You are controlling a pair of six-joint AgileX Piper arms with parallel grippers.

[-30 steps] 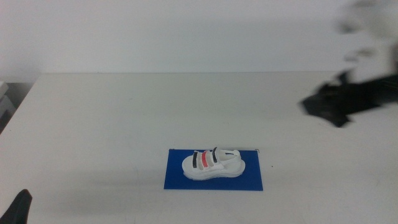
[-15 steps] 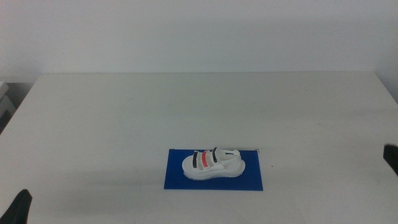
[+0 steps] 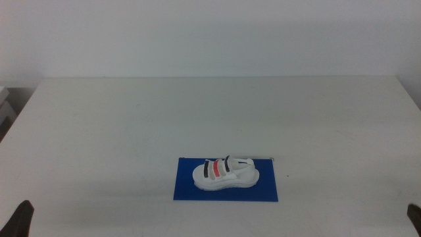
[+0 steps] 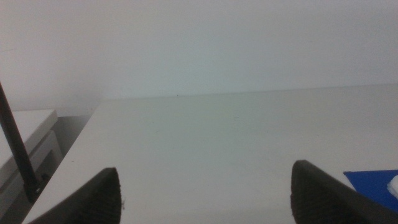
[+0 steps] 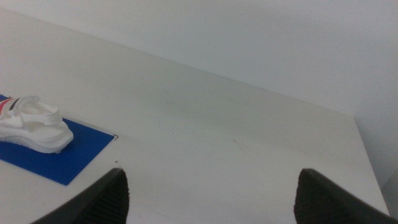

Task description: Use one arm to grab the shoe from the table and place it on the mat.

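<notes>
- My left gripper (image 3: 21, 220) waits at about 8 o'clock in the middle view, only a dark tip showing at the bottom edge. In the left wrist view its jaws stand wide apart with nothing between them, only bare table (image 3: 131, 118).
- My right gripper (image 3: 414, 216) sits opposite at about 4 o'clock, a sliver at the bottom edge. In the right wrist view its jaws are also spread wide and empty.
- Further in, just below the centre of the middle view, the shoe (image 3: 225, 173) lies on the mat (image 3: 187, 187), sole down and upright. Its toe points toward 9 o'clock and its heel toward 3 o'clock.
- The shoe sits within the blue rectangle, blue showing on all sides of it, so I judge the placing done.
- Handling, as I judge it: the shoe looks small and light, with a thick sole that should be fairly stiff and soft straps above.
- If I had to take it again, I would close across the sole's two long sides at mid-length, below the black and red straps. The straps themselves would give and slip.
- The mat looks thin and could slide if I drag the shoe, so I would lift straight up.
- Beyond the mat, toward 12 o'clock, there is only the table top and the pale wall.
</notes>
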